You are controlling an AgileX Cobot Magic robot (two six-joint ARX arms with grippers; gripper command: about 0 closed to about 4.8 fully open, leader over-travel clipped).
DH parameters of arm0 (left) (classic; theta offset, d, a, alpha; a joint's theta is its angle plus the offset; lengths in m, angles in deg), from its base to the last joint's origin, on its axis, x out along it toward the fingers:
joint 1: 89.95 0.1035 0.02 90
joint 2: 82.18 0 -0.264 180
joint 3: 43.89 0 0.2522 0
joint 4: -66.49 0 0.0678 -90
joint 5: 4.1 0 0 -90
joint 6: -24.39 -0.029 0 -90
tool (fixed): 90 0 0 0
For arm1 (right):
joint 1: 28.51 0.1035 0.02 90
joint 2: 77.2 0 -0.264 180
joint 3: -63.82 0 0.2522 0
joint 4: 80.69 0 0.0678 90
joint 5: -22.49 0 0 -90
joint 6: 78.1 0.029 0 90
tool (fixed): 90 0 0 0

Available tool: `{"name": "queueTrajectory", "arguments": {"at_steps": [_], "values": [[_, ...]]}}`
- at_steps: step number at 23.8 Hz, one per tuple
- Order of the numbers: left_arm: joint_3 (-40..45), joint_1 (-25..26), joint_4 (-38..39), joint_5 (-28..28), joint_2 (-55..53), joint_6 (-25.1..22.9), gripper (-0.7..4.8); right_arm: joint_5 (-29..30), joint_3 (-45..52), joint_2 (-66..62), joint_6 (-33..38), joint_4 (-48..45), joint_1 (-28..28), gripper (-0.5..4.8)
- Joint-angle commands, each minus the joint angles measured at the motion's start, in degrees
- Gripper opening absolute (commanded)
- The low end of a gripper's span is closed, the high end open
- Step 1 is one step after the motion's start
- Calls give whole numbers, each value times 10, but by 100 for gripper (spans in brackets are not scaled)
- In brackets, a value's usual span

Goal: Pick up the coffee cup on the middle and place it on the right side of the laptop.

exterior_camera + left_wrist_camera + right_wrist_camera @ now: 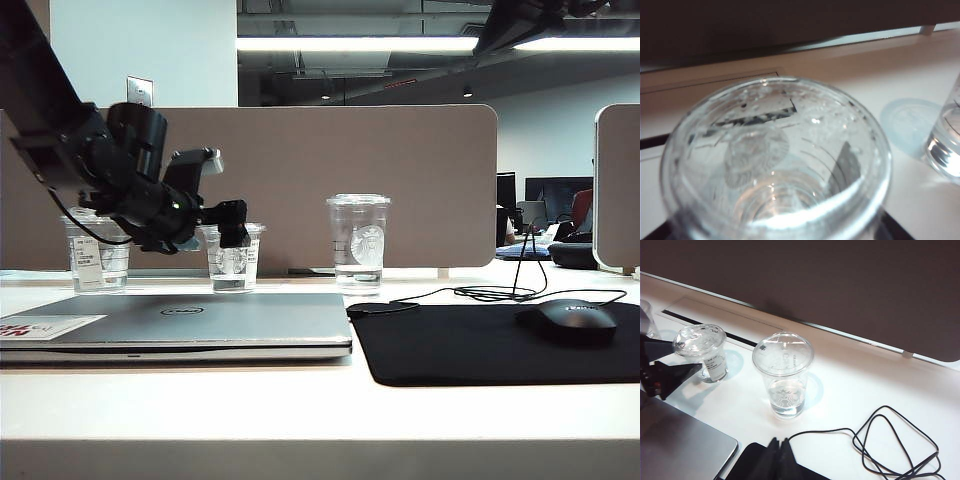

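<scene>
The coffee cup (233, 257) stands untouched behind the laptop (180, 325), at its twelve o'clock. The left gripper (232, 222) hangs wide open and empty just before it. Grasp, carry and placement remain. The right gripper (780, 452) appears closed, holding nothing.

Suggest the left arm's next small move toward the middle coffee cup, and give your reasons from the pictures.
Probably ease the left end effector forward so its open fingers straddle the coffee cup, then close. It hovers right at the cup, whose lid fills the left wrist view, with nothing gripped yet. The right end effector waits high above the table.
</scene>
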Motion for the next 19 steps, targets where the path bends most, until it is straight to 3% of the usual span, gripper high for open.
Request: {"name": "queueTrajectory", "arguments": {"at_steps": [1, 8, 15, 19], "values": [[-23, -5, -6, -5, -15, 1, 479, -1, -3, 2, -3, -10, 1, -6], [-84, -7, -2, -10, -65, 1, 479, -3, -3, -8, -6, -7, 0, -5], [-90, -7, -6, -18, -76, -1, 479, -3, -3, -23, -6, -5, 0, -5], [-90, -8, -7, -18, -76, -1, 392, -3, -3, -25, -6, -6, 0, -6]]}}
